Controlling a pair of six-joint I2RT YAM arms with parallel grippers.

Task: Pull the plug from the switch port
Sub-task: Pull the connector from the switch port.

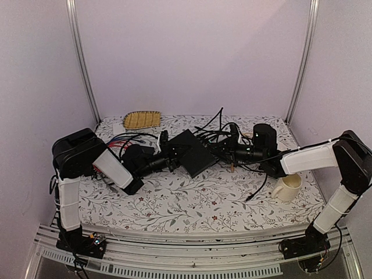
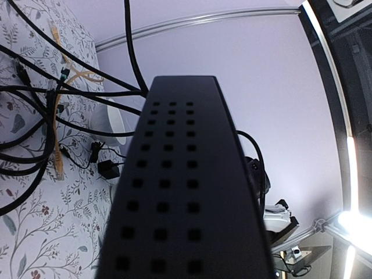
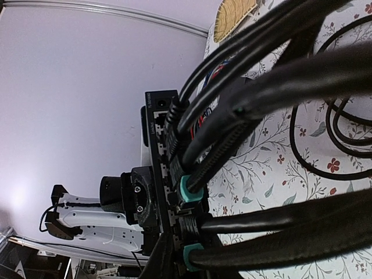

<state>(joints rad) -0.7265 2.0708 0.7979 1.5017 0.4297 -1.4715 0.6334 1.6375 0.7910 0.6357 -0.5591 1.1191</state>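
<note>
The switch (image 1: 193, 152), a flat matte-black box, is held up above mid-table, turned diagonally. My left gripper (image 1: 164, 152) is at its left corner, apparently shut on it. In the left wrist view the switch (image 2: 174, 192) fills the middle, showing rows of square vent holes and hiding my fingers. My right gripper (image 1: 225, 146) is at the switch's right edge among black cables. The right wrist view shows the port edge (image 3: 157, 136) with several plugs seated: two with teal boots (image 3: 192, 190) and a ribbed black plug (image 3: 200, 218) between them. Thick cables hide my right fingers.
A cream mug (image 1: 288, 187) stands at the right front, with a loose cable end (image 1: 251, 196) beside it. A woven yellow basket (image 1: 142, 119) sits at the back left. Red and black cables (image 1: 119, 142) lie by the left arm. A yellow cable (image 2: 56, 125) and a small black adapter (image 2: 107, 169) lie beyond the switch.
</note>
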